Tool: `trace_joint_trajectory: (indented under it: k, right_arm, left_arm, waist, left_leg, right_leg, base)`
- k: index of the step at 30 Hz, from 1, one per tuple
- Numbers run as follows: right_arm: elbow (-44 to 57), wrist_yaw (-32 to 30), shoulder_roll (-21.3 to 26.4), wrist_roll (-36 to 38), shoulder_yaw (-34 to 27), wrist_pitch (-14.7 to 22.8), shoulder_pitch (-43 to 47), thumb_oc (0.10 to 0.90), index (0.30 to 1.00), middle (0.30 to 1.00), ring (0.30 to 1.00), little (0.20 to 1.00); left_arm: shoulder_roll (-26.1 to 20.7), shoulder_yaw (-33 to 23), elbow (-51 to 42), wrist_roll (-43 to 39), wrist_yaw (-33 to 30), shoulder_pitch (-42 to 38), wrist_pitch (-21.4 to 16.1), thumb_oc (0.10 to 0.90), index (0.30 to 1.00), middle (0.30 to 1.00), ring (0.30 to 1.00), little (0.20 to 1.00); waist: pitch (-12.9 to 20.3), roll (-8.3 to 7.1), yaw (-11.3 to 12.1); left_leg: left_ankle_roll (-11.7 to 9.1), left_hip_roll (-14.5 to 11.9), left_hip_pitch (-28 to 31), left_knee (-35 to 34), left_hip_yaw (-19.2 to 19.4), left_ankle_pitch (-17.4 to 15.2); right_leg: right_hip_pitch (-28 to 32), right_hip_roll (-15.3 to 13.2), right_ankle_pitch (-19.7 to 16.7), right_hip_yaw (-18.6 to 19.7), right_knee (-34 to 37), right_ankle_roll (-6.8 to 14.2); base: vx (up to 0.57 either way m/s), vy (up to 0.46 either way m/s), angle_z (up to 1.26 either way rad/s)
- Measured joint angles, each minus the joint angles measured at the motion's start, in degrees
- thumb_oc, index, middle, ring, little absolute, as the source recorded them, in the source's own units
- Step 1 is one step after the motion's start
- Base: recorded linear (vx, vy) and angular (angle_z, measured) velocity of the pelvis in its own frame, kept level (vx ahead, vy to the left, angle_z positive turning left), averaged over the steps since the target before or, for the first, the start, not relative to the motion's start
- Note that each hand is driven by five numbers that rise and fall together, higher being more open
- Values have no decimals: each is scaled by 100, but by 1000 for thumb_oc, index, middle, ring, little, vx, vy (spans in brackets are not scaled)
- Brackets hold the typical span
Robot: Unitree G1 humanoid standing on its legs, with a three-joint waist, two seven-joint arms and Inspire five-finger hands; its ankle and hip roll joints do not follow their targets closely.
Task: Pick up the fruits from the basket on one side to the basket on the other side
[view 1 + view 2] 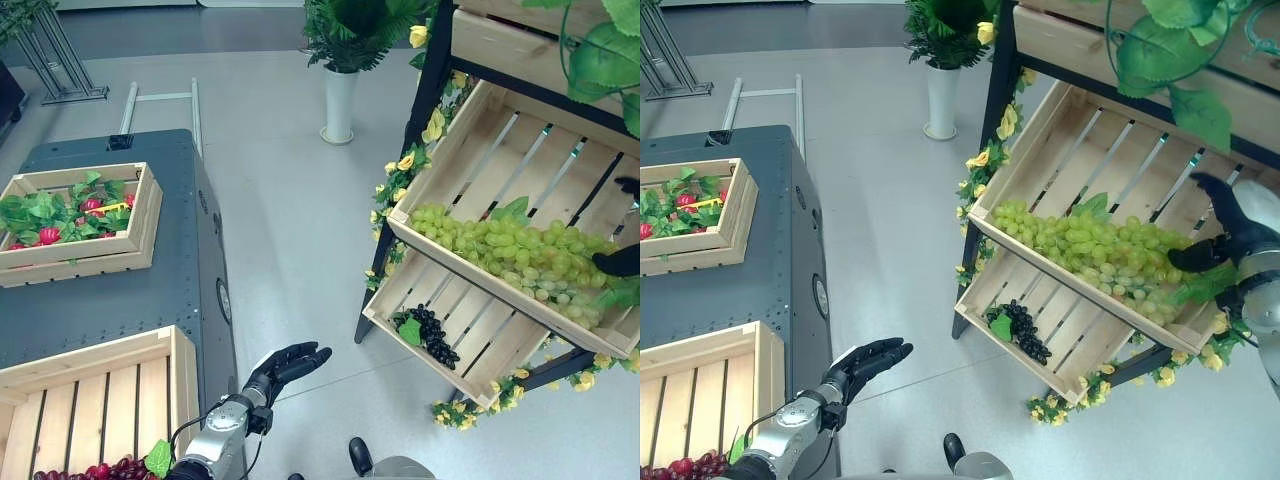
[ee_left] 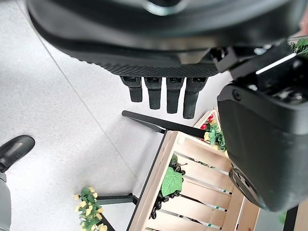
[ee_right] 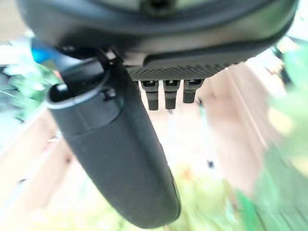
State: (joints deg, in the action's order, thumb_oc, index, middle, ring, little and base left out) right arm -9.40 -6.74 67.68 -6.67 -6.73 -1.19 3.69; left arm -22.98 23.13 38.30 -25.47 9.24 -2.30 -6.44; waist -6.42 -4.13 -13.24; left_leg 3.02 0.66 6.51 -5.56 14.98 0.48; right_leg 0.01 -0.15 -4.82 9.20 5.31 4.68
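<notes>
Right hand: the right hand (image 1: 1225,235) was over the right end of the upper crate (image 1: 1085,150), fingers straight and spread, thumb tip reaching toward the green grapes (image 1: 1090,250); it gripped nothing.
Left hand: the left hand (image 1: 287,366) hung over the bare floor (image 1: 290,200) between the cart and the rack, fingers straight and relaxed, holding nothing.
Green grapes: a long heap lay along the near lip of the tilted upper crate on the right, with a green leaf (image 1: 512,211) at its far edge.
Black grapes: one dark bunch (image 1: 432,335) with a leaf lay in the lower crate (image 1: 480,330), just below the upper one.
Rack: a dark frame (image 1: 425,90) carried both slatted crates, trimmed with yellow flowers (image 1: 400,165).
Near left crate: a pale wooden crate (image 1: 120,390) sat on the grey cart (image 1: 150,270), with red grapes (image 1: 105,468) at its near edge.
Far left crate: a smaller crate (image 1: 135,235) held leaves and red fruit (image 1: 50,235).
Far side: a white vase with a plant (image 1: 340,100) stood on the floor.
Near edge: a person's black shoe (image 1: 360,455) showed.
</notes>
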Motion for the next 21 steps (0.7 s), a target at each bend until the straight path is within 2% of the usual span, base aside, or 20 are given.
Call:
trace_joint_trajectory:
  k: [6,11,15,19,21]
  right_arm:
    - [1060,-147,-53,-664,-215,351,-612,800,900,900,900,900]
    - [1864,-179,-173,-658,-614,617,-1095,800,900,900,900,900]
    - [2520,-67,-335,-567,-702,814,-1106,800,900,900,900,900]
    - [2845,293,-457,-119,-689,1017,-1077,800,900,900,900,900]
    - [2944,457,-777,141,-608,1030,-957,800,900,900,900,900]
  left_arm:
    - [97,-3,0,4,5,25,-5,800,900,900,900,900]
    - [208,-98,2,8,-1,38,-7,800,900,900,900,900]
    - [300,-125,5,49,-47,43,-7,800,900,900,900,900]
    - [422,-128,5,56,-88,47,-7,800,900,900,900,900]
    - [449,-128,10,92,-115,55,-6,800,900,900,900,900]
  waist:
    - [14,35,-99]
    - [29,61,-146]
    - [74,131,-181]
    - [102,171,-137]
    - [113,157,-119]
  left_leg:
    - [6,-8,8,0,24,5]
    - [-11,-8,7,0,81,-6]
    - [-4,-7,27,0,109,-12]
    - [-7,-8,33,0,102,-12]
    - [-11,-12,35,0,96,-13]
  right_leg:
    - [3,13,-7,20,-16,-10]
    - [-21,21,-4,116,-16,0]
    - [-22,25,-11,130,-17,6]
    - [-12,25,-11,123,-17,7]
    - [-8,27,-11,117,-17,10]
  base:
    - [0,0,0]
    - [-1,1,-4]
    - [2,2,-8]
    - [0,0,0]
    - [0,0,0]
